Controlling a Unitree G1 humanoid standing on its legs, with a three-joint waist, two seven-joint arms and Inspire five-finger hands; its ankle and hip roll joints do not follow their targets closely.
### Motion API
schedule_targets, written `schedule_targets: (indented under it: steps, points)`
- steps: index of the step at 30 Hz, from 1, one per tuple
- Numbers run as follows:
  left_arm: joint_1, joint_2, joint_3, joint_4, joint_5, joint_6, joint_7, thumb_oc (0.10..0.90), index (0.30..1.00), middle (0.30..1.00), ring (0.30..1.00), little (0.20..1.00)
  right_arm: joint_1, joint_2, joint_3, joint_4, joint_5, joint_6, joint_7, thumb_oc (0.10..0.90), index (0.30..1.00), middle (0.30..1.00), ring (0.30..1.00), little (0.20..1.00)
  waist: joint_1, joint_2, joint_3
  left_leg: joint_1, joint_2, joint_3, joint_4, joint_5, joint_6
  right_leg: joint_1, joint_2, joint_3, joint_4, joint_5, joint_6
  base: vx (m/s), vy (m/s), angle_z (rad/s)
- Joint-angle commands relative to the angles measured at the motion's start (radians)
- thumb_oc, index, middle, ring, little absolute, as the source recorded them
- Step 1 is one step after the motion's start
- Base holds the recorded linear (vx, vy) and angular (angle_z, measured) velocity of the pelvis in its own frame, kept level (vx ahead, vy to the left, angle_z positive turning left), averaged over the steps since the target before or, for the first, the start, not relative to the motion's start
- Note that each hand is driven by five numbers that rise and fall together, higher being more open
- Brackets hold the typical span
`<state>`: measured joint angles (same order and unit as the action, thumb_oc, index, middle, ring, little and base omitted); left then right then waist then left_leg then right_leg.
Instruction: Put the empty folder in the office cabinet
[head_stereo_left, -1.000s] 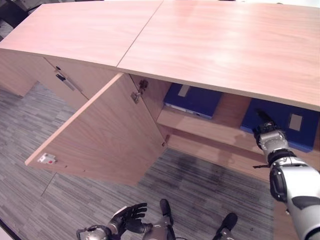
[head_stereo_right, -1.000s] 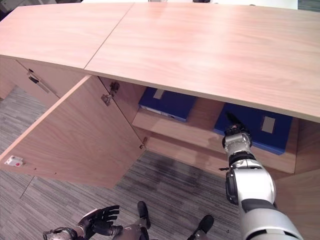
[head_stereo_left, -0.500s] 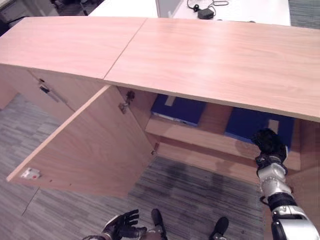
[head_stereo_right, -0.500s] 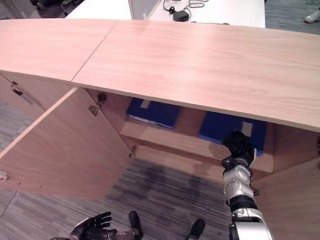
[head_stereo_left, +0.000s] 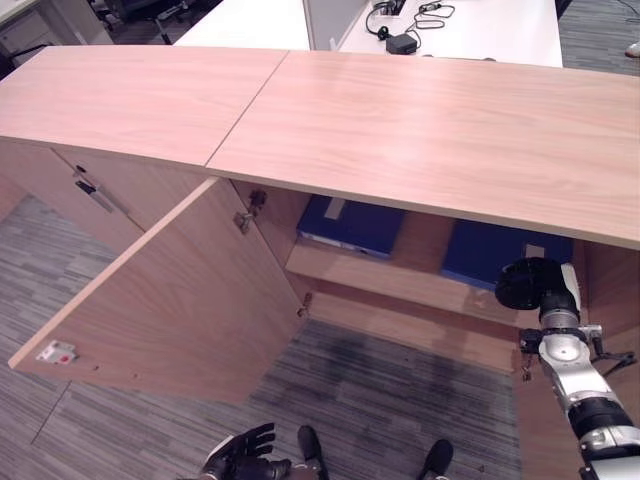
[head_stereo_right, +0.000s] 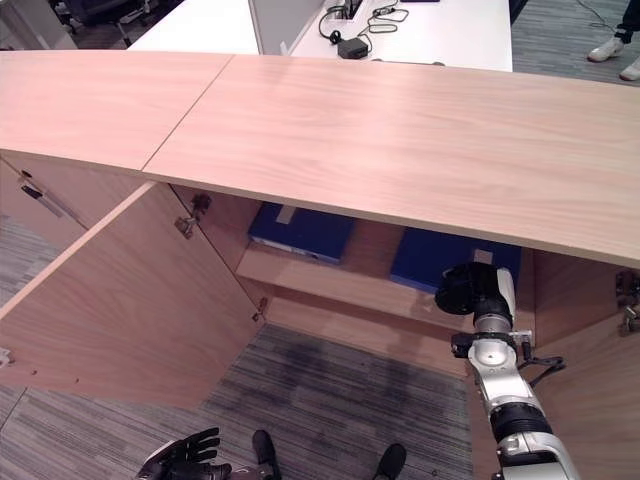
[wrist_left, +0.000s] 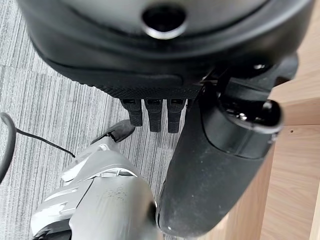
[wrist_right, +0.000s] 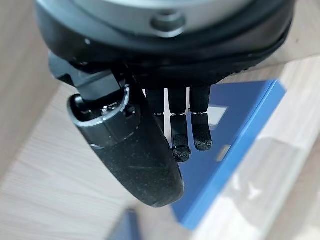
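Note:
Two blue folders lie flat on the shelf (head_stereo_left: 400, 285) of the open office cabinet: the left folder (head_stereo_left: 350, 222) and the right folder (head_stereo_left: 490, 250). My right hand (head_stereo_left: 530, 283) hovers just in front of the shelf edge, before the right folder's white-labelled spine. In the right wrist view its fingers (wrist_right: 181, 131) are closed, point at that blue folder (wrist_right: 240, 125) and hold nothing. My left hand (head_stereo_left: 240, 465) hangs low above the carpet, fingers spread and holding nothing.
The cabinet's left door (head_stereo_left: 170, 300) swings wide open toward me. A second door (head_stereo_right: 590, 390) stands open at the right, close to my right arm. The long wooden cabinet top (head_stereo_left: 420, 120) overhangs the shelf. A white desk (head_stereo_left: 480, 20) with cables stands behind.
My right hand has drawn back from the right folder's spine and out of the shelf opening. The camera has lifted, so the whole picture has shifted.

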<state>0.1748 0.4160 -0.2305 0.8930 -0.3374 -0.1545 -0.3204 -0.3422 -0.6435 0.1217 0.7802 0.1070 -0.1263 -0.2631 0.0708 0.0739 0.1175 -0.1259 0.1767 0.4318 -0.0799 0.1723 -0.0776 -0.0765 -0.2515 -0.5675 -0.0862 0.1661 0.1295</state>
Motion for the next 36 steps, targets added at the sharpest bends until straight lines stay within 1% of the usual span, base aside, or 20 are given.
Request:
schedule_targets:
  steps: [1, 5, 7, 9, 10, 11, 12, 14, 18, 19, 20, 24, 26, 31, 36]
  points:
    - [-0.014, 0.074, -0.009, -0.027, 0.007, -0.044, -0.028, 0.800, 0.900, 0.900, 0.900, 0.900, -0.162, -0.122, 0.040, 0.039, -0.034, -0.043, 0.008, 0.400, 0.300, 0.300, 0.300, 0.300, 0.041, 0.006, 0.023, 0.072, 0.027, -0.003, 0.007, -0.038, -0.078, 0.014, 0.044, 0.001, 0.167, -0.221, 0.012, -0.03, -0.027, -0.01]
    - [-0.009, 0.094, -0.022, -0.046, -0.004, -0.044, -0.028, 0.800, 0.900, 0.900, 0.900, 0.900, -0.224, -0.159, 0.096, 0.131, -0.027, -0.034, 0.026, 0.400, 0.300, 0.300, 0.300, 0.300, 0.059, 0.019, 0.048, 0.057, 0.036, -0.007, 0.008, -0.026, -0.085, 0.002, 0.046, -0.006, 0.173, -0.224, 0.011, -0.04, -0.023, 0.02]
    - [-0.009, 0.097, -0.024, -0.050, -0.007, -0.043, -0.029, 0.800, 0.900, 0.900, 0.900, 0.900, -0.244, -0.169, 0.111, 0.156, -0.025, -0.033, 0.031, 0.400, 0.300, 0.300, 0.300, 0.300, 0.062, 0.025, 0.057, 0.051, 0.038, -0.010, 0.008, -0.021, -0.087, -0.002, 0.046, -0.006, 0.175, -0.225, 0.011, -0.04, -0.016, 0.02]
    - [-0.010, 0.111, -0.041, -0.062, -0.011, -0.047, -0.025, 0.800, 0.900, 0.900, 0.900, 0.900, -0.290, -0.187, 0.143, 0.209, -0.026, -0.022, 0.039, 0.400, 0.300, 0.300, 0.300, 0.300, 0.074, 0.043, 0.084, 0.035, 0.043, -0.016, 0.007, -0.011, -0.091, -0.020, 0.041, -0.009, 0.185, -0.225, 0.012, -0.07, -0.011, -0.01]
    - [-0.011, 0.110, -0.040, -0.062, -0.011, -0.047, -0.025, 0.800, 0.900, 0.900, 0.900, 0.900, -0.294, -0.188, 0.146, 0.213, -0.025, -0.023, 0.040, 0.400, 0.300, 0.300, 0.300, 0.300, 0.074, 0.044, 0.085, 0.034, 0.043, -0.016, 0.007, -0.010, -0.091, -0.021, 0.041, -0.009, 0.186, -0.225, 0.012, -0.07, -0.006, 0.05]
    - [-0.016, 0.115, -0.053, -0.069, -0.011, -0.049, -0.023, 0.800, 0.900, 0.900, 0.900, 0.900, -0.325, -0.195, 0.159, 0.246, -0.013, -0.021, 0.045, 0.400, 0.300, 0.300, 0.300, 0.300, 0.081, 0.056, 0.102, 0.024, 0.046, -0.019, 0.007, -0.005, -0.094, -0.035, 0.035, -0.009, 0.194, -0.225, 0.013, -0.04, -0.009, 0.11]
    - [-0.016, 0.115, -0.052, -0.069, -0.011, -0.049, -0.023, 0.800, 0.900, 0.900, 0.900, 0.900, -0.326, -0.195, 0.160, 0.247, -0.013, -0.021, 0.045, 0.400, 0.300, 0.300, 0.300, 0.300, 0.080, 0.056, 0.102, 0.023, 0.046, -0.019, 0.007, -0.005, -0.094, -0.035, 0.035, -0.009, 0.194, -0.225, 0.013, -0.07, -0.015, 0.17]
    - [-0.023, 0.122, -0.072, -0.080, -0.017, -0.055, -0.014, 0.800, 0.900, 0.900, 0.900, 0.900, -0.367, -0.203, 0.161, 0.299, 0.025, -0.020, 0.044, 0.400, 0.300, 0.300, 0.300, 0.300, 0.091, 0.076, 0.129, 0.008, 0.049, -0.026, 0.007, 0.004, -0.096, -0.057, 0.025, -0.007, 0.210, -0.224, 0.015, -0.06, -0.005, 0.07]
    - [-0.030, 0.126, -0.096, -0.089, -0.020, -0.057, -0.009, 0.800, 0.900, 0.900, 0.900, 0.900, -0.406, -0.222, 0.171, 0.345, 0.043, -0.016, 0.045, 0.400, 0.300, 0.300, 0.300, 0.300, 0.101, 0.101, 0.158, -0.012, 0.052, -0.026, 0.007, 0.013, -0.100, -0.080, 0.010, -0.009, 0.225, -0.224, 0.017, -0.04, -0.002, 0.00]
    - [-0.031, 0.125, -0.109, -0.104, -0.028, -0.058, -0.010, 0.800, 0.900, 0.900, 0.900, 0.900, -0.424, -0.231, 0.173, 0.360, 0.053, -0.014, 0.041, 0.400, 0.300, 0.300, 0.300, 0.300, 0.104, 0.114, 0.169, -0.020, 0.052, -0.026, 0.006, 0.016, -0.101, -0.093, 0.004, -0.007, 0.233, -0.224, 0.018, 0.00, 0.000, 0.00]
    - [-0.032, 0.125, -0.109, -0.105, -0.029, -0.057, -0.010, 0.800, 0.900, 0.900, 0.900, 0.900, -0.426, -0.232, 0.174, 0.362, 0.054, -0.014, 0.042, 0.400, 0.300, 0.300, 0.300, 0.300, 0.104, 0.115, 0.168, -0.021, 0.052, -0.026, 0.006, 0.016, -0.101, -0.095, 0.004, -0.007, 0.234, -0.225, 0.017, -0.02, 0.000, 0.05]
    - [-0.029, 0.124, -0.131, -0.131, -0.043, -0.054, -0.013, 0.800, 0.900, 0.900, 0.900, 0.900, -0.447, -0.256, 0.164, 0.388, 0.084, -0.015, 0.037, 0.400, 0.300, 0.300, 0.300, 0.300, 0.109, 0.135, 0.179, -0.042, 0.051, -0.031, 0.005, 0.021, -0.103, -0.120, -0.009, -0.009, 0.250, -0.227, 0.019, 0.00, -0.013, 0.06]
    - [-0.022, 0.132, -0.159, -0.165, -0.050, -0.054, -0.025, 0.800, 0.900, 0.900, 0.900, 0.900, -0.464, -0.287, 0.151, 0.410, 0.107, -0.016, 0.028, 0.400, 0.300, 0.300, 0.300, 0.300, 0.113, 0.148, 0.184, -0.058, 0.050, -0.033, 0.005, 0.022, -0.103, -0.145, -0.021, -0.014, 0.273, -0.235, 0.017, 0.00, -0.018, 0.11]
    - [-0.018, 0.147, -0.176, -0.193, -0.062, -0.054, -0.032, 0.800, 0.900, 0.900, 0.900, 0.900, -0.484, -0.320, 0.148, 0.429, 0.125, -0.019, 0.025, 0.400, 0.300, 0.300, 0.300, 0.300, 0.118, 0.159, 0.189, -0.071, 0.049, -0.034, 0.005, 0.024, -0.105, -0.166, -0.029, -0.017, 0.286, -0.240, 0.016, 0.00, -0.002, 0.02]
    - [-0.022, 0.162, -0.188, -0.215, -0.077, -0.053, -0.038, 0.800, 0.900, 0.900, 0.900, 0.900, -0.516, -0.360, 0.147, 0.456, 0.154, -0.020, 0.027, 0.400, 0.300, 0.300, 0.300, 0.300, 0.124, 0.179, 0.200, -0.089, 0.047, -0.035, 0.004, 0.027, -0.106, -0.200, -0.042, -0.012, 0.307, -0.242, 0.017, 0.00, 0.000, 0.00]
